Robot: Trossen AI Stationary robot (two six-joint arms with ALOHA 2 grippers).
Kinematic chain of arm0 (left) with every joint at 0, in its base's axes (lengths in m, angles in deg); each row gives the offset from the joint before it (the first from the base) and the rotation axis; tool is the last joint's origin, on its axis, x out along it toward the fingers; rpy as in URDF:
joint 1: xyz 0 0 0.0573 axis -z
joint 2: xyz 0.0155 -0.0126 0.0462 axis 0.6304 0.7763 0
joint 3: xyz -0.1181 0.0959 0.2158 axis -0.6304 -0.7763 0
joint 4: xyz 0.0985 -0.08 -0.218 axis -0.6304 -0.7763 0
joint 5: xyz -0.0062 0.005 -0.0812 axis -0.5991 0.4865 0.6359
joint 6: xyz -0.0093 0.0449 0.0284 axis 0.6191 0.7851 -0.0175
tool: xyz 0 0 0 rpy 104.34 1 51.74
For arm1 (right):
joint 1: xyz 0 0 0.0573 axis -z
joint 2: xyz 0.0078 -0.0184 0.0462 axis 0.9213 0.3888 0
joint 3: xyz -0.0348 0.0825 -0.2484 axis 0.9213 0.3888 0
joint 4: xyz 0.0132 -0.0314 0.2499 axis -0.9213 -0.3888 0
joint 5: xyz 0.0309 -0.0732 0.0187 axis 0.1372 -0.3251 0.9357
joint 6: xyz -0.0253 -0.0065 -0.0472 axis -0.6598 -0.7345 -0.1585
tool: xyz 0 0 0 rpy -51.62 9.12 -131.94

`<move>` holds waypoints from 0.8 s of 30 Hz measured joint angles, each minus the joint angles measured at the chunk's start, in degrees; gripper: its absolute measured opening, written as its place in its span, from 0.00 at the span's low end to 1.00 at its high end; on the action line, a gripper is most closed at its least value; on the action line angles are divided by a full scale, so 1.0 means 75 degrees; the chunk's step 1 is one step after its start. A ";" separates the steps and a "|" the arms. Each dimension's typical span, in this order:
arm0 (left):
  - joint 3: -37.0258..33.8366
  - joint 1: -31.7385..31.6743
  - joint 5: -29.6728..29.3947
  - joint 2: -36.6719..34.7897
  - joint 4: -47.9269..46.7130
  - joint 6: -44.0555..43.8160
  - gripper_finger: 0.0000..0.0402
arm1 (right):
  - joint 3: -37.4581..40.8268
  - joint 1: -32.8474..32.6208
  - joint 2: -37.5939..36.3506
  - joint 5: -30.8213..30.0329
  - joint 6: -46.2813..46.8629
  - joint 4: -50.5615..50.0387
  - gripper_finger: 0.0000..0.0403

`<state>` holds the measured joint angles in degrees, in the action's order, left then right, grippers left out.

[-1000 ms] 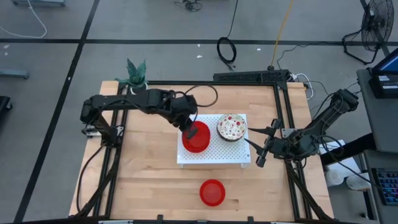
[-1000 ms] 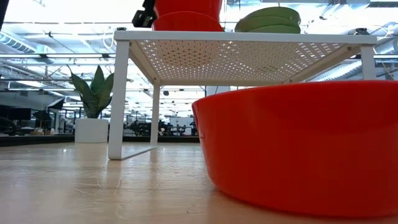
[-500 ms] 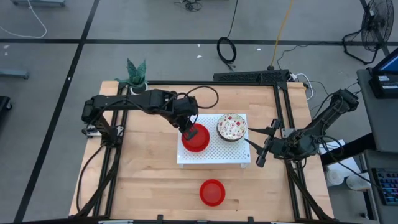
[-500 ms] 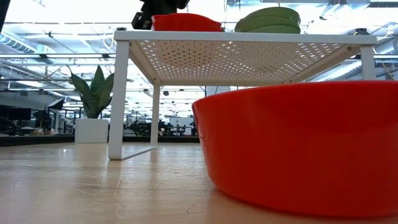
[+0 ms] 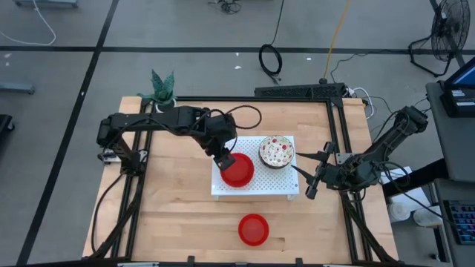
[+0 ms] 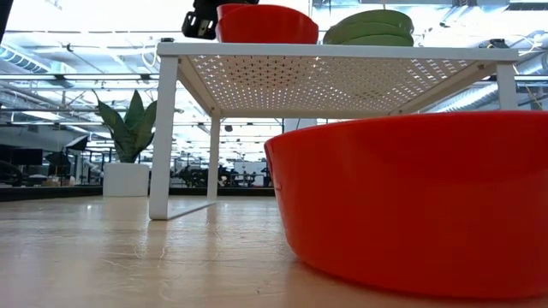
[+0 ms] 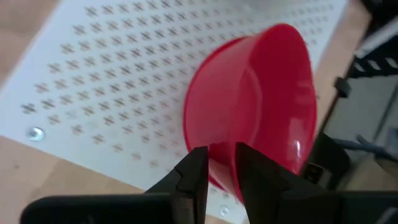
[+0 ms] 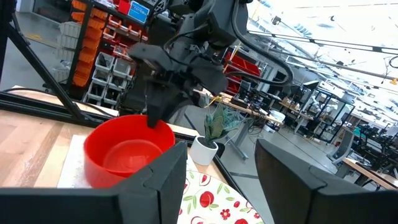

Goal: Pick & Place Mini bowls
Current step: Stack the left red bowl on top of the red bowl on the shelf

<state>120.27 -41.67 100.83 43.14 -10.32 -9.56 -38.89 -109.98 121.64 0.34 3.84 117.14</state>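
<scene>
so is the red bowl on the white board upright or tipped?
Upright: the red bowl sits mouth-up on the white board, interior visible.

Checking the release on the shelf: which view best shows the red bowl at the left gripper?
The left wrist view: the left gripper straddles the red bowl rim on the white board. High view shows it small; low view, its side; right wrist, its inside.

Red bowl [image 5: 238, 170], speckled stack [image 5: 277, 150] on board; red bowl [image 5: 254, 229] on table.
</scene>
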 joint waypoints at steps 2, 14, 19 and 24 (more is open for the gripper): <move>0.0003 0.0000 0.0118 -0.0009 -0.0003 0.0000 0.20 | 0.0000 0.0000 0.0000 0.0000 -0.0001 0.0000 0.44; 0.0005 -0.0507 0.0921 -0.0226 -0.0005 0.0510 0.19 | 0.0000 -0.0002 0.0000 0.0000 -0.0001 0.0000 0.44; 0.0009 -0.0683 0.0669 -0.0635 0.0113 0.0790 0.19 | 0.0000 -0.0001 -0.0003 0.0000 0.0002 -0.0049 0.44; 0.0009 -0.0593 -0.0731 -0.1423 0.0560 0.1306 0.19 | 0.0000 -0.0001 -0.0003 -0.0002 0.0002 -0.0089 0.44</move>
<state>120.34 -46.12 95.34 32.47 -6.12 0.23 -38.89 -109.98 121.62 0.32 3.85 116.47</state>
